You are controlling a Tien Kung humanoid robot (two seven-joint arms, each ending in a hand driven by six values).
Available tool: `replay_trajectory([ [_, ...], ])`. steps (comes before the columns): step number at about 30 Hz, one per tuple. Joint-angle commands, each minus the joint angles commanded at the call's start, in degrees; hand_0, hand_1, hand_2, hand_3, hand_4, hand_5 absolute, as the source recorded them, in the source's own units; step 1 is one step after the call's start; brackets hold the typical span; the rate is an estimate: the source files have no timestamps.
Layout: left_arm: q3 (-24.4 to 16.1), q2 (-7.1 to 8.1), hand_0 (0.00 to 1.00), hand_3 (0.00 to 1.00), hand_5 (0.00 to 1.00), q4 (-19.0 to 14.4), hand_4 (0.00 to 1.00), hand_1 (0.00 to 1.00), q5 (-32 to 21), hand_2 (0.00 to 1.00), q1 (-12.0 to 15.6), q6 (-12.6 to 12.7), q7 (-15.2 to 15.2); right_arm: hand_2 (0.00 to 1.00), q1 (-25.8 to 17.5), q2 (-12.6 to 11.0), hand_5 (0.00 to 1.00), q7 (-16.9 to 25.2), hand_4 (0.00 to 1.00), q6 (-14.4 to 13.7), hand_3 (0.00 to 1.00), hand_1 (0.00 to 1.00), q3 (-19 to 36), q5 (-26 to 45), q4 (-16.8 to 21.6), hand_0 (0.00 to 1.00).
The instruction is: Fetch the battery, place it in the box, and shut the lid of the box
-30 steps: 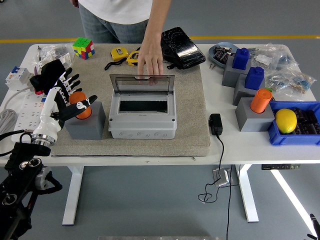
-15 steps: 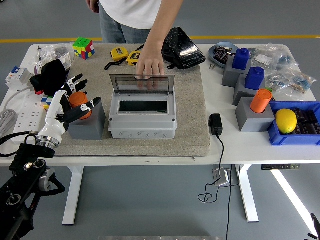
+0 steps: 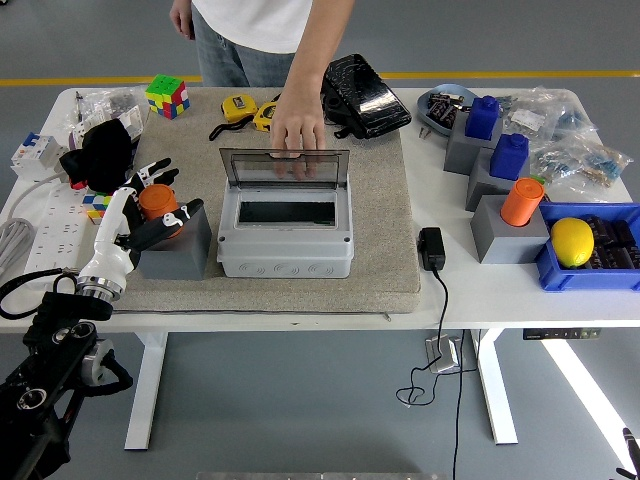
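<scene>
Left hand [image 3: 150, 203] curled around orange battery [image 3: 157, 203] — wrist low.

The light grey plastic box [image 3: 285, 238] has a smooth matt shell and a clear, glossy hinged lid [image 3: 284, 167]. It sits on a rough beige felt-like mat [image 3: 380, 230]. A black bag [image 3: 363, 95] behind looks shiny and crinkled.

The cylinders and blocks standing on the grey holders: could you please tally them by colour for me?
Orange cylinders: 2, one by the robot hand at, one on the right.
Blue blocks: 2, at and.
Total: 4
</scene>
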Motion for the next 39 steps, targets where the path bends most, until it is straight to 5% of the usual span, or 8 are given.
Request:
replay_trajectory([
  [31, 1.0, -0.32, 0.790, 0.790, 0.260, 1.1, 0.998, 0.857, 0.4, 0.773, -0.6, 2.6, -0.4, 0.730, 0.1, 0.0, 0.998, 0.2, 0.998, 0.0, 0.788, 0.754, 0.9, 0.0, 0.0, 0.815],
  [32, 1.0, -0.33, 0.701, 0.735, 0.093, 1.0, 0.998, 0.789, 0.7, 0.713, -0.6, 2.8, -0.3, 0.730, 0.1, 0.0, 0.998, 0.2, 0.998, 0.0, 0.788, 0.754, 0.9, 0.0, 0.0, 0.816],
  [37, 1.0, -0.34, 0.701, 0.735, 0.093, 0.9, 0.998, 0.789, 1.7, 0.713, -0.5, 3.8, 0.1, 0.730, 0.1, 0.1, 0.998, 0.2, 0.998, 0.0, 0.788, 0.754, 0.7, 0.1, 0.0, 0.816],
  [38, 1.0, -0.34, 0.601, 0.680, 0.030, 0.9, 0.998, 0.716, 1.8, 0.648, -0.5, 3.9, 0.1, 0.731, 0.1, 0.1, 0.998, 0.2, 0.998, 0.0, 0.788, 0.754, 0.8, 0.1, 0.0, 0.815],
  [39, 1.1, -0.34, 0.601, 0.680, 0.030, 0.9, 0.998, 0.716, 1.9, 0.648, -0.4, 4.0, 0.1, 0.731, 0.1, 0.1, 0.998, 0.2, 0.998, 0.0, 0.788, 0.754, 0.7, 0.1, 0.0, 0.815],
])
